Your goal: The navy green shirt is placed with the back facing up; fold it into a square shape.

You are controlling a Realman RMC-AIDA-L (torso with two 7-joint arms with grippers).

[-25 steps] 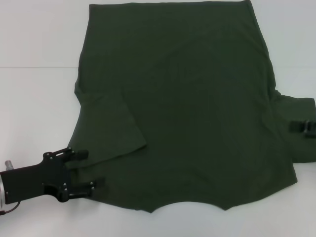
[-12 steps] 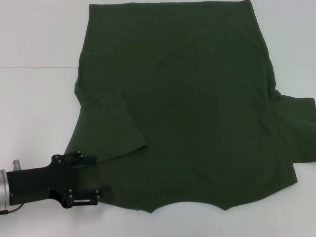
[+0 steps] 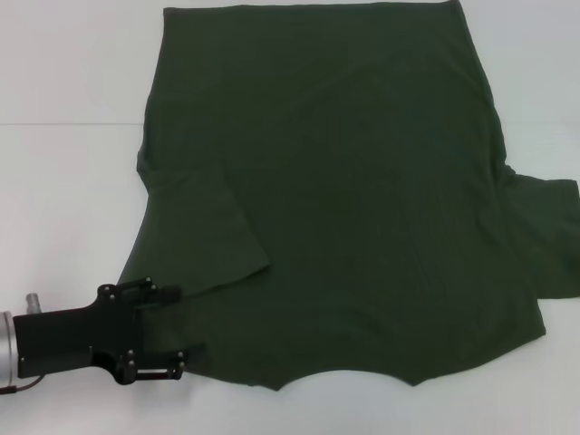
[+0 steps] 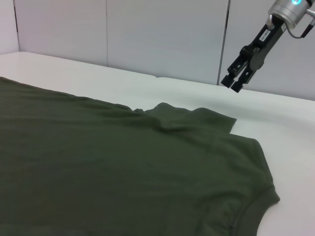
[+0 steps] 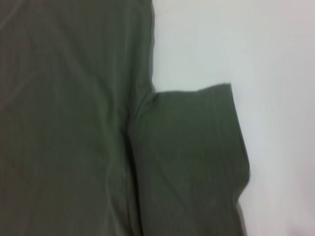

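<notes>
1. Navy green shirt lies spread flat on the white surface, plain side up, filling most of the head view from centre out to 3 o'clock; collar notch at 6 o'clock, hem at 12 o'clock.
2. Sleeve on the robot's left is folded inward over the body, its edge running diagonally toward 7 o'clock. The other sleeve sticks out flat at 3 o'clock – the right wrist view shows it lying on the surface beside the shirt's side seam.
3. Left gripper sits at 7 o'clock in the head view, low at the shirt's shoulder edge. Fingers apart – the upper finger lies at the folded sleeve's corner, the lower one just beside the shoulder edge near the collar. Cannot tell whether cloth lies between them.
4. Right gripper is out of the head view; the left wrist view shows it hanging in the air above the surface, past the far sleeve, well apart from the cloth. Fingers apart, nothing in them.
</notes>
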